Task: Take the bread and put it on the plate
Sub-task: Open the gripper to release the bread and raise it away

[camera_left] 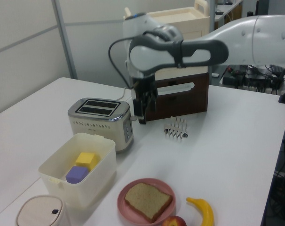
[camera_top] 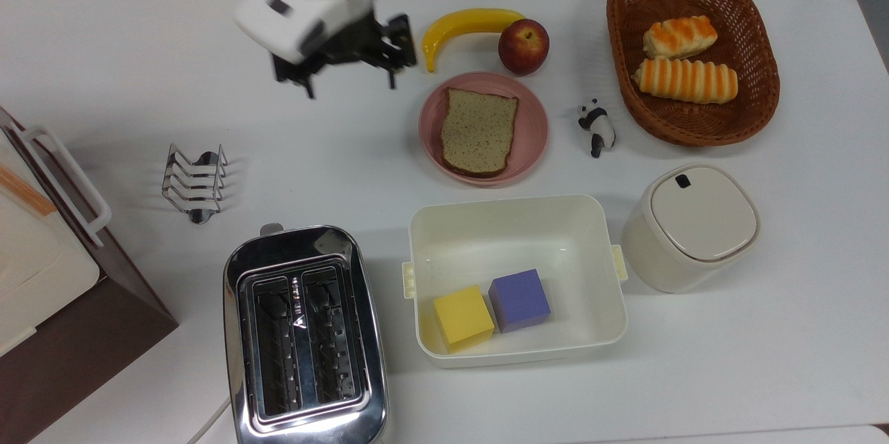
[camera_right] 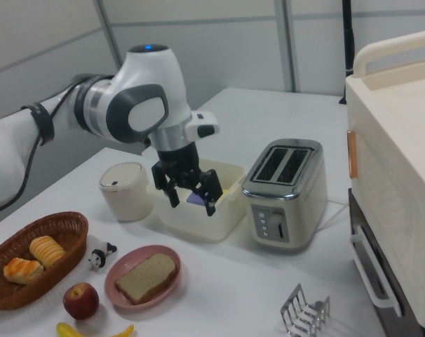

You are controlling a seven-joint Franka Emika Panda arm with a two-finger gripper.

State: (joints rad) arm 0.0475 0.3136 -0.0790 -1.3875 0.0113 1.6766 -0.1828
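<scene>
- The bread (camera_top: 479, 131) lies flat on the plate (camera_top: 531, 110), wholly inside its rim, so the task looks done and little can go wrong there.
- The plate sits just beside the apple (camera_top: 524, 46) and near the banana (camera_top: 464, 26) and the tub (camera_top: 517, 277); I judge that a low sweep of the arm across this cluster could knock the plate or slide the slice off it.
- The gripper (camera_right: 191, 191) hangs empty with its fingers spread apart, raised over bare table (camera_top: 139, 48), well apart from the plate and between it and the toast rack (camera_top: 195, 181) in the top view.
- A careless drop from there could catch the toast rack or the toaster (camera_left: 101, 121), which stand near its path in the left view.
- In the left view, the apple is cut off at the bottom edge.
- The gripper's height above the table is hard to judge from the top view.
- The large cream case (camera_right: 398, 161) at the table's end is cut off by the frame.
</scene>
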